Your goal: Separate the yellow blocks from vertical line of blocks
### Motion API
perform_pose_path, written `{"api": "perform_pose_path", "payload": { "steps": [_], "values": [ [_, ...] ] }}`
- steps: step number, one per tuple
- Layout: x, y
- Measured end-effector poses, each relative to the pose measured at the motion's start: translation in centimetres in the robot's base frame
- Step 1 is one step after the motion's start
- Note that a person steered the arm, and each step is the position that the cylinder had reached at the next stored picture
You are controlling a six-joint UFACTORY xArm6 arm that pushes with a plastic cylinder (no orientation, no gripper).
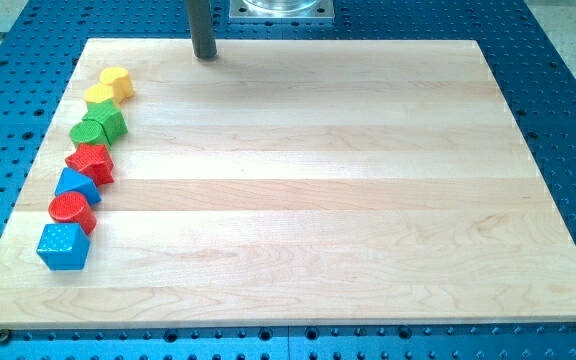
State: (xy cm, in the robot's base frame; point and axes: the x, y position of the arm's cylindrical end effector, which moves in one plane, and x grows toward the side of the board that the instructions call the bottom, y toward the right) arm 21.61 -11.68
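A line of blocks runs down the board's left side. From the view's top: a yellow heart-like block (118, 81), a yellow block (99, 97), a green block (109, 121), a second green block (87, 133), a red star-like block (91, 161), a blue block (75, 184), a red cylinder (71, 211) and a blue cube (63, 246). Neighbouring blocks touch or nearly touch. My tip (205, 55) is at the board's top edge, well to the right of the yellow blocks and touching none.
The wooden board (318, 190) lies on a blue perforated table (568, 120). The arm's metal base (280, 9) shows at the view's top centre.
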Motion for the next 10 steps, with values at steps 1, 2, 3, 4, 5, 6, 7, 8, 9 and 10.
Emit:
{"api": "perform_pose_path", "payload": {
  "steps": [1, 2, 3, 4, 5, 6, 7, 8, 9, 10],
  "values": [
    [-0.3, -2.2],
    [-0.5, -9.1],
    [1.8, -14.4],
    [4.5, -15.3],
    [9.1, -16.6],
    [15.1, -16.5],
    [15.1, -13.8],
    [10.5, -12.1],
    [8.0, -9.4],
    [8.5, -7.3]
  ]
}}
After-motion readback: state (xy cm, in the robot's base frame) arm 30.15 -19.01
